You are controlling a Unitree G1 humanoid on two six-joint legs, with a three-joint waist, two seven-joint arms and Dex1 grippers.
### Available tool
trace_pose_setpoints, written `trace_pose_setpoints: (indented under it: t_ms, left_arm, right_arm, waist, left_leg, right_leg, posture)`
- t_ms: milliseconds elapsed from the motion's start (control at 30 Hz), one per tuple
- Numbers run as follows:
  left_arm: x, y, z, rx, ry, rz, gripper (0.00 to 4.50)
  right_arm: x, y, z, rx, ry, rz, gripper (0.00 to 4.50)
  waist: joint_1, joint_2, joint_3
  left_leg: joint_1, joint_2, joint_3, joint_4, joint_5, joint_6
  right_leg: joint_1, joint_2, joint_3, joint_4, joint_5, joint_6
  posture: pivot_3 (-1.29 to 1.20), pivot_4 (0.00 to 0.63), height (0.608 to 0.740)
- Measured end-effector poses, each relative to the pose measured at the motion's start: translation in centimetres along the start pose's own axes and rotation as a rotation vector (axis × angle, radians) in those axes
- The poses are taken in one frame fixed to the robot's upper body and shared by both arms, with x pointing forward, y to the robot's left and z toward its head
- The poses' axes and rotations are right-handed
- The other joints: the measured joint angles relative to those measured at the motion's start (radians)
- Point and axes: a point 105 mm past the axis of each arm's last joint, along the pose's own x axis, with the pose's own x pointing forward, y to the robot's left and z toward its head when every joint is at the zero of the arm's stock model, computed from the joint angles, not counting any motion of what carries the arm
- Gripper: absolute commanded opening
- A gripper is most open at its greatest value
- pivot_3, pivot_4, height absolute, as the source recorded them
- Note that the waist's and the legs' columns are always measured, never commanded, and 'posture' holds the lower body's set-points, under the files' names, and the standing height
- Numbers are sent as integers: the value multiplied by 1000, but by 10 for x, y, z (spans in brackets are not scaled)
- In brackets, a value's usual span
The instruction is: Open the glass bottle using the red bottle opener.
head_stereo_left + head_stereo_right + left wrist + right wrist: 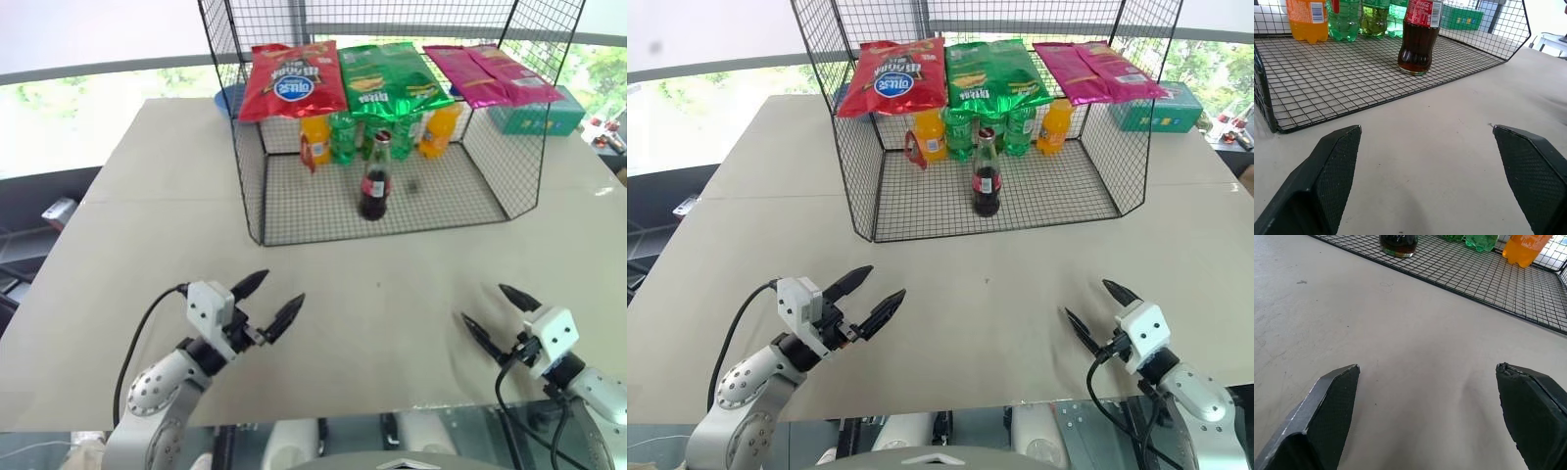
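Note:
The glass bottle (375, 181), dark drink with a red label, stands upright on the mesh floor near the open front of a wire rack; it also appears in the left wrist view (1418, 34). The red bottle opener (913, 150) hangs in the left part of the rack, beside an orange soda bottle. My left gripper (281, 288) hovers open over the near left of the table, pointing toward the rack, with nothing between its fingers (1337, 161). My right gripper (484, 303) is open and empty at the near right, well short of the rack.
The wire rack (265, 211) stands at mid table, with red, green and pink snack bags (292, 78) on its top. Orange and green plastic soda bottles (343, 137) line its back. A green box (534, 117) sits at the far right. Bare beige tabletop (382, 294) lies between the grippers and the rack.

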Motion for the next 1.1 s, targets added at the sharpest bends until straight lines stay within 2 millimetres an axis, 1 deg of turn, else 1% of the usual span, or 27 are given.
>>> trace_pose_setpoints:
  t_ms: [67, 100, 267, 400, 567, 600, 667, 733, 767, 900, 1000, 1100]
  left_arm:
    - [1, 0, 1, -6, 0, 2, 4452]
    - [4, 0, 4, -17, -4, 5, 4452]
    - [25, -7, 41, -13, -96, -37, 4452]
    - [38, -4, 55, -13, -120, -20, 4452]
    - [64, 4, 81, -25, -178, 42, 4452]
    - [68, 5, 83, -34, -178, 54, 4452]
    - [85, 11, 83, -68, -152, 88, 4452]
    - [89, 10, 83, -78, -150, 92, 4452]
    - [96, 13, 83, -96, -148, 119, 4452]
    - [114, 30, 84, -106, -141, 228, 4452]
    - [123, 41, 83, -85, -126, 291, 4452]
    - [132, 48, 85, -68, -127, 334, 4452]
  right_arm:
    - [0, 0, 0, 0, -1, -1, 4500]
    - [1, 0, 1, 5, -8, -7, 4500]
    - [12, 0, 18, 5, -95, -16, 4500]
    - [15, 3, 45, -3, -222, -9, 4500]
    - [22, 2, 82, -55, -366, -12, 4500]
    - [22, 3, 86, -59, -382, -14, 4500]
    - [26, 7, 100, -73, -433, -11, 4500]
    - [27, 9, 103, -75, -446, -10, 4500]
    - [29, 12, 107, -73, -457, -10, 4500]
    - [32, 16, 109, -75, -454, -30, 4500]
    - [32, 15, 107, -67, -439, -43, 4500]
    - [32, 15, 109, -71, -445, -46, 4500]
  waist:
    - [0, 0, 0]
    - [0, -1, 0]
    - [2, -1, 1]
    - [2, -1, 1]
    - [3, -2, 2]
    - [4, -2, 2]
    - [4, -2, 2]
    - [4, -2, 2]
    - [4, -2, 2]
    - [5, -3, 2]
    - [4, -3, 2]
    - [5, -4, 3]
  left_leg:
    - [0, 0, 0, 0, 0, 0]
    - [0, 0, 0, 0, 0, 0]
    - [4, 0, 0, 0, 0, 0]
    - [5, 0, 0, 0, 0, 0]
    - [9, -1, 0, 0, 0, 0]
    - [9, -1, 0, 0, 0, 0]
    - [9, -2, 0, 0, 0, 0]
    - [9, -2, 0, 0, 0, 0]
    - [9, -2, 0, 0, 0, 0]
    - [8, -3, -1, 0, 0, 0]
    - [8, -3, 0, 0, 0, 0]
    - [8, -3, 0, 0, 0, 0]
  right_leg:
    - [0, 0, 0, 0, 0, 0]
    - [0, 0, 0, 0, 0, 0]
    - [3, 0, 1, 2, 0, 0]
    - [3, 1, 1, 2, 0, 0]
    - [8, 0, 1, 1, 1, -1]
    - [8, 0, 1, 2, 1, -1]
    - [8, 1, 1, 2, 1, -1]
    - [8, 1, 1, 1, 1, -1]
    - [8, 1, 1, 1, 1, -1]
    - [8, 1, 1, 1, 1, -1]
    - [8, 1, 1, 1, 1, -1]
    - [8, 1, 1, 0, 1, -1]
  posture:
    - [0, 150, 740]
    - [0, 150, 740]
    - [0, 150, 740]
    - [0, 150, 740]
    - [0, 150, 740]
    - [0, 150, 740]
    - [0, 150, 740]
    - [0, 150, 740]
    - [0, 150, 740]
    - [0, 150, 740]
    - [0, 150, 740]
    - [0, 150, 740]
